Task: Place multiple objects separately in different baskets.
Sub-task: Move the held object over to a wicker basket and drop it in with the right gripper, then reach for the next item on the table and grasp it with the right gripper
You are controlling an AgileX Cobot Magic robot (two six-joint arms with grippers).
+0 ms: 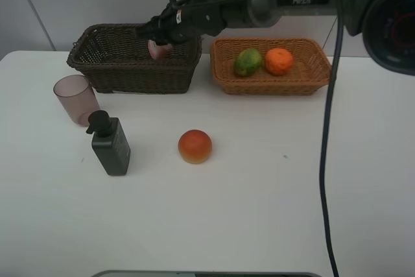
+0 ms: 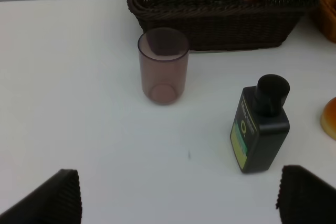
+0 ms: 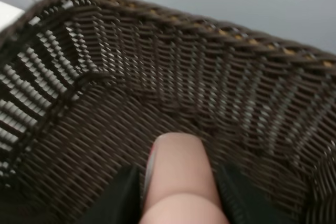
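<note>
My right gripper point(image 1: 157, 38) reaches across over the dark brown basket point(image 1: 104, 72) and is shut on the pink bottle point(image 1: 159, 50), holding it inside the basket's right end. The right wrist view shows the pink bottle point(image 3: 178, 179) between the black fingers above the basket's woven floor point(image 3: 94, 145). The orange point(image 1: 279, 61) and the green fruit point(image 1: 248, 61) lie in the tan basket point(image 1: 227, 79). The red-yellow fruit point(image 1: 195, 146), the dark grey pump bottle point(image 1: 110, 144) and the mauve cup point(image 1: 76, 100) stand on the table. My left gripper point(image 2: 176, 195) is open, high before the cup point(image 2: 163, 65) and pump bottle point(image 2: 260, 125).
The right arm point(image 1: 272, 1) spans the back of the table above both baskets. A black cable point(image 1: 327, 147) hangs down on the right side. The white table's point(image 1: 259, 212) front edge is at the bottom.
</note>
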